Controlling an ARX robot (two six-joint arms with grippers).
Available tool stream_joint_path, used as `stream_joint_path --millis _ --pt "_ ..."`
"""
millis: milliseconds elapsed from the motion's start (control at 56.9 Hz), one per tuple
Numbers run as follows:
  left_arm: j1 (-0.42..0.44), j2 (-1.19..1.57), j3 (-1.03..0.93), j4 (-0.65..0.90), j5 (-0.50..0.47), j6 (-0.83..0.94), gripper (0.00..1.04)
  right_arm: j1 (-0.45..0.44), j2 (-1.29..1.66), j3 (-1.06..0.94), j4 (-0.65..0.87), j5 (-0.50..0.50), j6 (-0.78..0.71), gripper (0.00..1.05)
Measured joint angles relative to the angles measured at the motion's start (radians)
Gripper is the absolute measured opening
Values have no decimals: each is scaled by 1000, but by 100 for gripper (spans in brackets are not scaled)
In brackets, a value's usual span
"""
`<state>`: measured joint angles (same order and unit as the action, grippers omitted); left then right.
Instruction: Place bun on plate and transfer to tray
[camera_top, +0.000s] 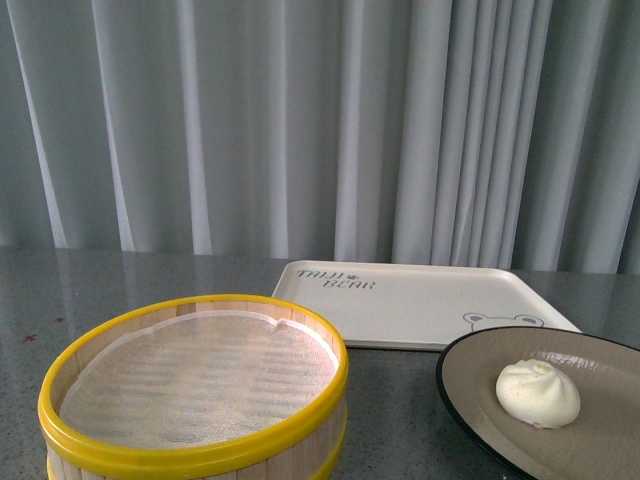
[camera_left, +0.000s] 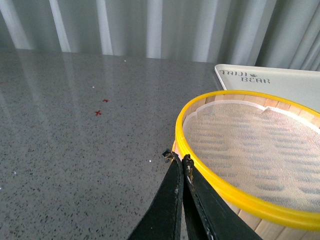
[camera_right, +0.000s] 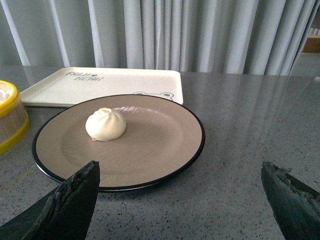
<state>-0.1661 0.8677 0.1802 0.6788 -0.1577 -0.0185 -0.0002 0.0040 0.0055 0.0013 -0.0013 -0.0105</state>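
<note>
The cream-white bun (camera_top: 538, 392) (camera_right: 105, 124) sits on the tan, black-rimmed plate (camera_top: 480, 360) (camera_right: 160, 145) at the front right of the table. Behind the plate lies the cream tray (camera_top: 420, 300) (camera_right: 100, 85) (camera_left: 280, 80) with "TAIJI BEAR" lettering, with nothing on it. My right gripper (camera_right: 180, 172) is open, just short of the plate's near rim, with nothing between its fingers. My left gripper (camera_left: 179, 159) is shut and holds nothing, its tips beside the outer wall of the steamer basket. Neither gripper shows in the front view.
A yellow-rimmed wooden steamer basket (camera_top: 195, 390) (camera_left: 250, 165) (camera_right: 7, 120) with a white liner stands at the front left, holding nothing. Grey speckled tabletop (camera_left: 75, 125) extends to the left of it. White curtains (camera_top: 320, 120) hang behind the table.
</note>
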Motion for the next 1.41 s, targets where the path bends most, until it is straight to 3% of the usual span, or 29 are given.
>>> stream_joint_path --millis 299,387,492,703,1407 --pt "68 -168 -88 -79 63 10 4 0 0 0 0 0 0 96" --pt "132 -220 -106 -114 145 11 4 0 0 0 0 0 0 96" --pt "163 -291 -126 -162 151 11 4 0 0 0 0 0 0 96" --pt "164 -364 -154 -179 157 11 4 0 0 0 0 0 0 96" --pt "164 -647 -154 -454 158 11 4 0 0 0 0 0 0 96"
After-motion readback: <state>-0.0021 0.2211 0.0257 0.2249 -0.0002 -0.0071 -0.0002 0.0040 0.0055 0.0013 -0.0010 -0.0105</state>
